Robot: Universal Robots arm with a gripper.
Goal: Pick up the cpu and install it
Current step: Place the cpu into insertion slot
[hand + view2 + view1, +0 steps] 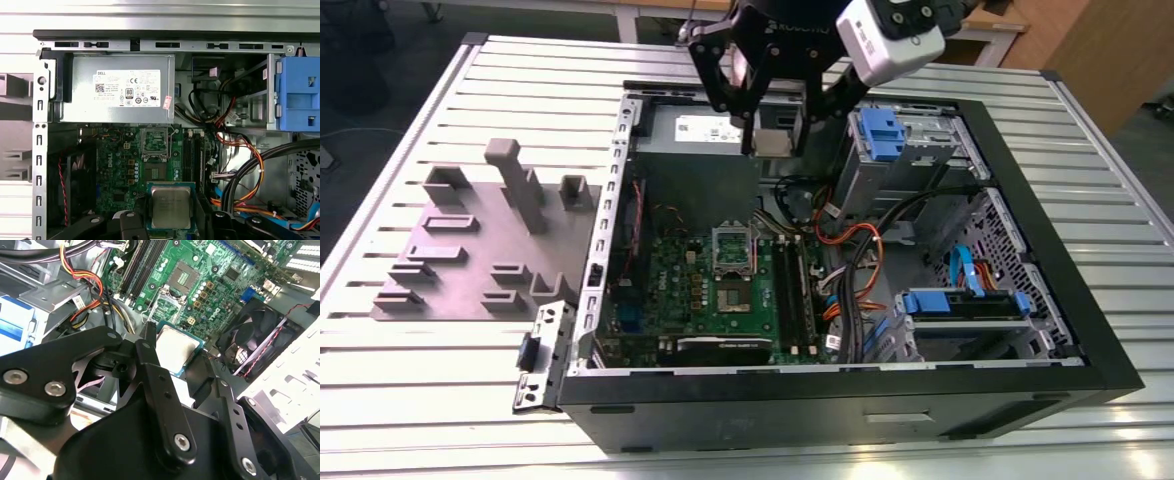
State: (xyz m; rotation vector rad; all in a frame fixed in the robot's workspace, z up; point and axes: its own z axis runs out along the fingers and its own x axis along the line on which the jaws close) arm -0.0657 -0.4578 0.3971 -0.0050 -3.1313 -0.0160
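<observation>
Above the open computer case, the end effector hung with its 2 black fingers clenched on the cpu. In the exterior view, the chip sat over the silver power supply, at the case's far end. Both wrist views showed the cpu lying flat between the fingers, its silver top showing, raised clear of the green motherboard. The metal socket frame lay on that board, apart from the chip, between it and the power supply in the first wrist view. The second wrist view showed a black fan beside the board. On the slatted surface, a grey fixture block stood just beside the case, at the exterior view's left.
</observation>
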